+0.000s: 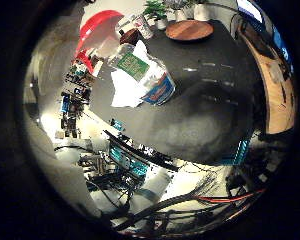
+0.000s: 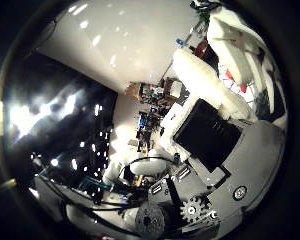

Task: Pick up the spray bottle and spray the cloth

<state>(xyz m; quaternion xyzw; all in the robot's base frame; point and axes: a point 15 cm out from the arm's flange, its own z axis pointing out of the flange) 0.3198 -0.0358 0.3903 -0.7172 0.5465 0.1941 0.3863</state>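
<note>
The spray bottle (image 1: 142, 75) has a clear body with green and blue labels and a red spray head (image 1: 97, 32). It hangs tilted above the dark table (image 1: 215, 60), close to the palm. My hand (image 2: 215, 115) shows white and black parts, and its white fingers (image 2: 200, 75) are curled with bits of the red head showing between them, so it looks shut on the bottle's top. A white cloth (image 1: 195, 125) lies on the table behind the bottle's body. The nozzle itself is hidden.
A round wooden plate (image 1: 189, 30) and potted plants (image 1: 157, 10) sit at the table's far side. A wooden desk (image 1: 277, 90) stands beyond one table edge. Electronics and clutter (image 1: 72, 100) crowd the floor beside the other edge.
</note>
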